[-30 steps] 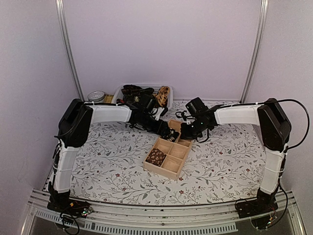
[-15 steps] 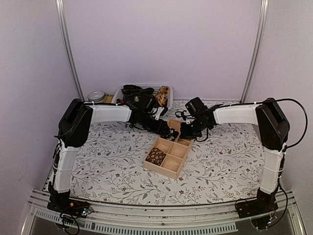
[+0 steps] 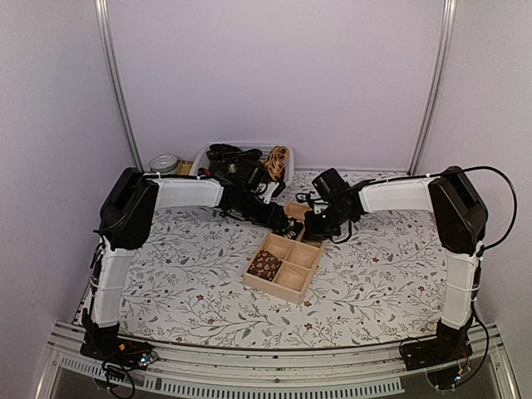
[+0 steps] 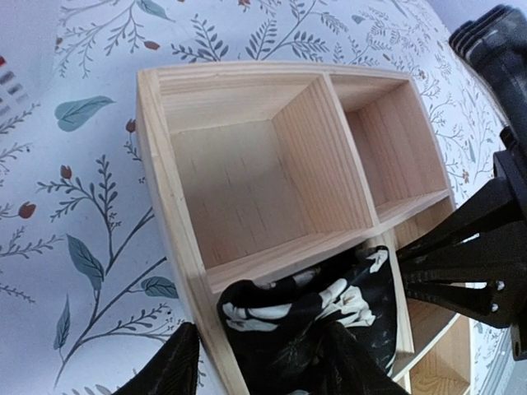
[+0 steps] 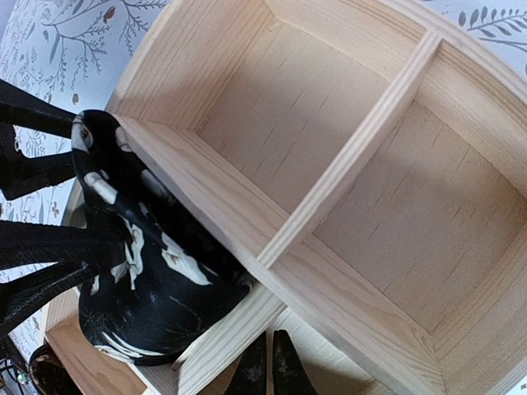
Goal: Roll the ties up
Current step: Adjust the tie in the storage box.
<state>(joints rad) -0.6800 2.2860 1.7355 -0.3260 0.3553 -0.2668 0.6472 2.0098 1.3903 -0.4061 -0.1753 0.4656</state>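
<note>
Top external view: left end effector (image 3: 285, 219) and right end effector (image 3: 312, 224) meet over the far end of the wooden box (image 3: 293, 283) in the middle of the bench (image 3: 187, 278). Left wrist view: the rolled black tie (image 4: 309, 317) sits in a compartment between the left fingers (image 4: 169, 370); whether they pinch it, I cannot tell. Right wrist view: right end effector clenched, empty, one partition from the tie; the left arm is nearer.
</note>
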